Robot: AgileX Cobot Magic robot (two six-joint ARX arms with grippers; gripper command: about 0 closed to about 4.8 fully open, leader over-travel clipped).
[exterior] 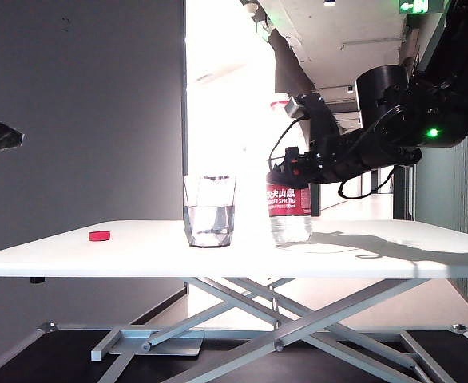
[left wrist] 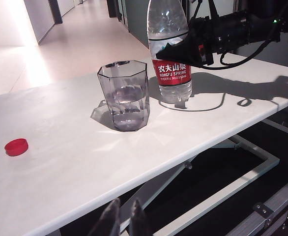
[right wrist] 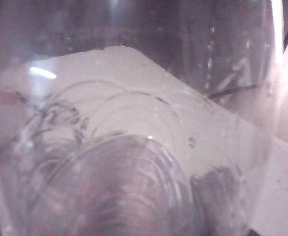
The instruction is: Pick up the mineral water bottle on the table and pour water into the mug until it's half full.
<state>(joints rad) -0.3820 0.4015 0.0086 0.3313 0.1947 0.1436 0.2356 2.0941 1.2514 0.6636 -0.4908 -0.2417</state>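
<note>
Clear plastic mineral water bottle (exterior: pixel 289 209) is standing upright on the white table (exterior: pixel 378 259), at 3 o'clock of the mug (exterior: pixel 209 211), just beside it. Right gripper (exterior: pixel 291 170) is clamping the bottle above its label. Water is sitting in the mug. Red cap (exterior: pixel 99 235) is lying well off at 9 o'clock. Left gripper (left wrist: pixel 120 220) is hanging off the table edge, fingers nearly together, holding nothing.

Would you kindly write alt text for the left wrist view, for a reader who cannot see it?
The right tool is clamped around the upright mineral water bottle, which stands on the white table beside the mug, partly filled with water. A small red cap lies apart near the table's other end; the left tool hangs off the table's near edge.
</note>
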